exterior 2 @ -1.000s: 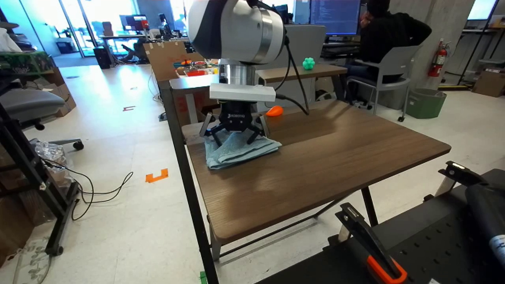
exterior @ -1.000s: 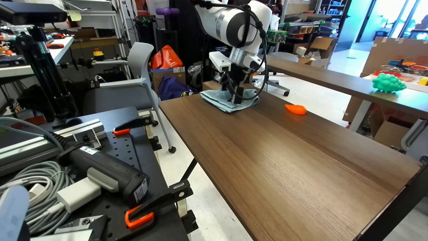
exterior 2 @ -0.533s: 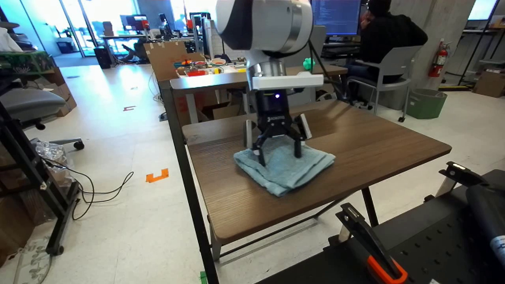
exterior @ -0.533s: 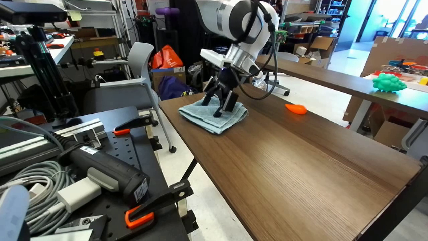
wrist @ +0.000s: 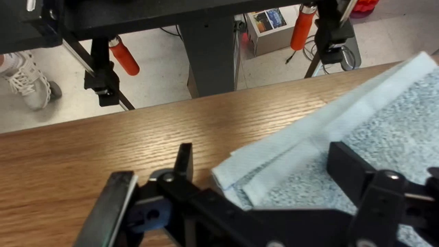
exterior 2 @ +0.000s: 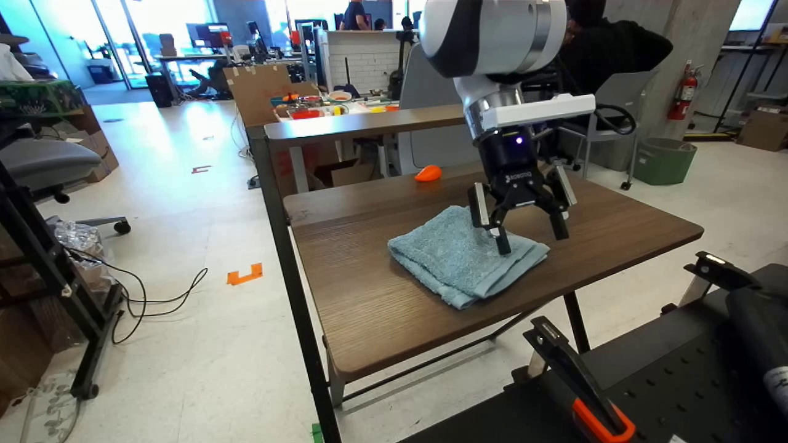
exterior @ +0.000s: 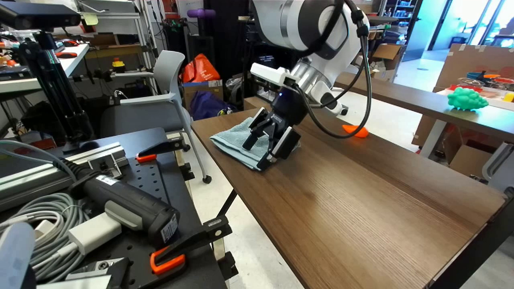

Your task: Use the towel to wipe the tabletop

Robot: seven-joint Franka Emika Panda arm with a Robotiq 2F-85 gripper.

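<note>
I see the towel (exterior 2: pixel 452 258) lying folded on the tabletop (exterior 2: pixel 357 295), nearer 1 end; the gripper (exterior 2: pixel 532 244) stands wide, holding nothing. What is wiped, I cannot tell; much, I think, remains.

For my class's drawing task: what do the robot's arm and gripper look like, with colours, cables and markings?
The arm is white and rounded, with dark panels and a silver cylindrical section; black cables loop from it. A white bar-shaped housing is mounted above the gripper, which is mostly black, with two fingers, pale lettering reading ROBOTIQ and a small blue-violet light.
</note>
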